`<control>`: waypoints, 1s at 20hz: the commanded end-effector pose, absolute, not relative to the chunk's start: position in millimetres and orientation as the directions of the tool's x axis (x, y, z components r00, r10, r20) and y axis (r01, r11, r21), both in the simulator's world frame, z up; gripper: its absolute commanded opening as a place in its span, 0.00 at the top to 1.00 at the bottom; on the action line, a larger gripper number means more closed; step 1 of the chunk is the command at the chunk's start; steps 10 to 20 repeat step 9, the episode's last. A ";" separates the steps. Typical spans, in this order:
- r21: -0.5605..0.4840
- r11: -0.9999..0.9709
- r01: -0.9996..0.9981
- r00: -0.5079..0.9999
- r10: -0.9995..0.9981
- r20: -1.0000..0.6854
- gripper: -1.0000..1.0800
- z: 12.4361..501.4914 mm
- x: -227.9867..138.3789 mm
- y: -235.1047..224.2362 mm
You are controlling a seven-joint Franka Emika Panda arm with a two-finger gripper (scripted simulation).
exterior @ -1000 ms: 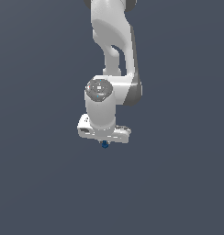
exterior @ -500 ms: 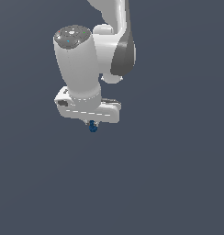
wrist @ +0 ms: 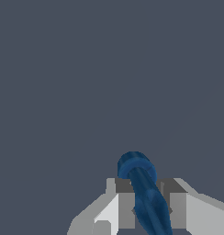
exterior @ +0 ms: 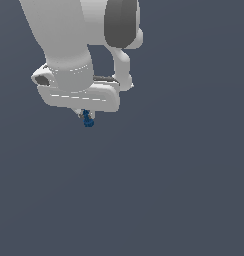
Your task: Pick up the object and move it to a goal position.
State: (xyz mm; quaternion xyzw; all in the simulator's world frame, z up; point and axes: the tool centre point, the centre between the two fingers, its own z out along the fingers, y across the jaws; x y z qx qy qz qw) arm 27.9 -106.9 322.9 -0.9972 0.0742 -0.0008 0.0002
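Judged light, rigid, possibly slippery; object [exterior: 88, 120] clamped mid-body between gripper [exterior: 86, 116] fingers [wrist: 126, 209], upper left of exterior frame.

No text or markings can be read anywhere.

Even, diffuse light is falling from above, brightening the upper faces of the white arm [exterior: 69, 45] while its undersides are shading grey. The backdrop is staying flat slate, shadowless, without glare. Edges are rendering soft, slightly pixelated.
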 end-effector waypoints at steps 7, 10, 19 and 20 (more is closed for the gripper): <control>0.000 -0.989 -0.147 0.989 -0.147 0.000 1.00 345.8 26.3 -115.7; 0.000 -0.989 -0.147 0.989 -0.147 0.000 1.00 345.2 26.8 -115.6; 0.000 -0.989 -0.147 0.989 -0.147 0.000 1.00 345.2 26.8 -115.6; 0.000 -0.989 -0.147 0.989 -0.147 0.000 1.00 345.2 26.8 -115.6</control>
